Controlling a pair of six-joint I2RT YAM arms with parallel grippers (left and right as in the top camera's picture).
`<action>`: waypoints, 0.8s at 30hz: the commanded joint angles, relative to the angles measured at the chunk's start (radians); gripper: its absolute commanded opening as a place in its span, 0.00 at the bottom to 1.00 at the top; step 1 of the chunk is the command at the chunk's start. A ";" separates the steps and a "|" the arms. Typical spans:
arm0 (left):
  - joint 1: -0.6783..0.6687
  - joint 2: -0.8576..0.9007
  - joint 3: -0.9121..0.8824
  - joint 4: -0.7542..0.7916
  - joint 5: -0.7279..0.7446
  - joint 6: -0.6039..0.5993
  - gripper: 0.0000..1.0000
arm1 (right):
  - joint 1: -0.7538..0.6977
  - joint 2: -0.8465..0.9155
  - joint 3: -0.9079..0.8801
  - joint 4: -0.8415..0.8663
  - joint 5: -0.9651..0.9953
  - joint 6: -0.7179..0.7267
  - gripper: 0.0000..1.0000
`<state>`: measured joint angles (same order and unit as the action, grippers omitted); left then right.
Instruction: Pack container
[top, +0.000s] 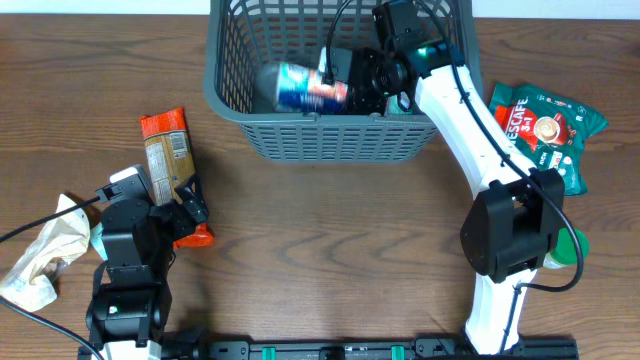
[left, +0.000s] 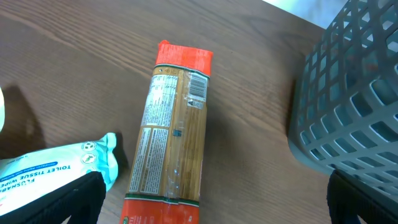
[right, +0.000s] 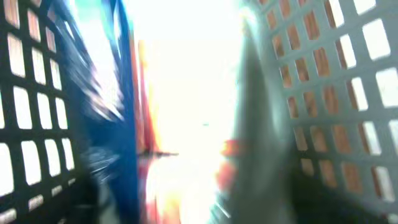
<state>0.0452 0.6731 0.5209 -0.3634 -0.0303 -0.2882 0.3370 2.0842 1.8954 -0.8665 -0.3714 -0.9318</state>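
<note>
Left gripper (top: 188, 208) is wide open and holds nothing. In the left wrist view its two dark fingers (left: 68, 202) sit at the bottom corners of the frame, well apart, over the lower end of the pasta packet (left: 174, 124). Contact with the packet: cannot tell.

Right gripper (top: 368, 85) is down inside the container (top: 330, 140). Its jaws are wide open; whether they are still moving cannot be told: it reads dark on dark from overhead, and the right wrist view is blur and white glare. A blue-and-white cylindrical item (top: 310, 88), smeared, sits in the container just at 9 o'clock of the right gripper. It is not held.

The container is at 12 o'clock on the wood-grain table (top: 330, 240). It is dark grey plastic with rounded corners and lattice walls. The right wrist view gives only that lattice from inside, both sides, plus a blue streak.

The left wrist view shows the packet's clear film, barcode and red-orange ends, with a white-and-teal wipes pack (left: 56, 168) at 8 o'clock of it. Overhead adds a glossy green coffee bag (top: 545, 125) at 3 o'clock of the container and a crumpled beige bag (top: 40, 258) at 8 o'clock of the table.
</note>
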 joint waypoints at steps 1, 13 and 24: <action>0.005 -0.002 0.024 -0.003 -0.005 -0.002 0.98 | -0.011 -0.012 0.023 -0.002 -0.025 0.163 0.99; 0.005 -0.002 0.042 -0.018 -0.004 -0.002 0.98 | -0.174 -0.093 0.552 -0.082 -0.036 0.706 0.99; 0.005 0.262 0.699 -0.648 -0.013 -0.013 0.99 | -0.542 -0.179 0.609 -0.642 0.136 1.137 0.99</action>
<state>0.0452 0.8337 1.0531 -0.9184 -0.0315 -0.2920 -0.1757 1.8668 2.5549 -1.4376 -0.2539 0.0822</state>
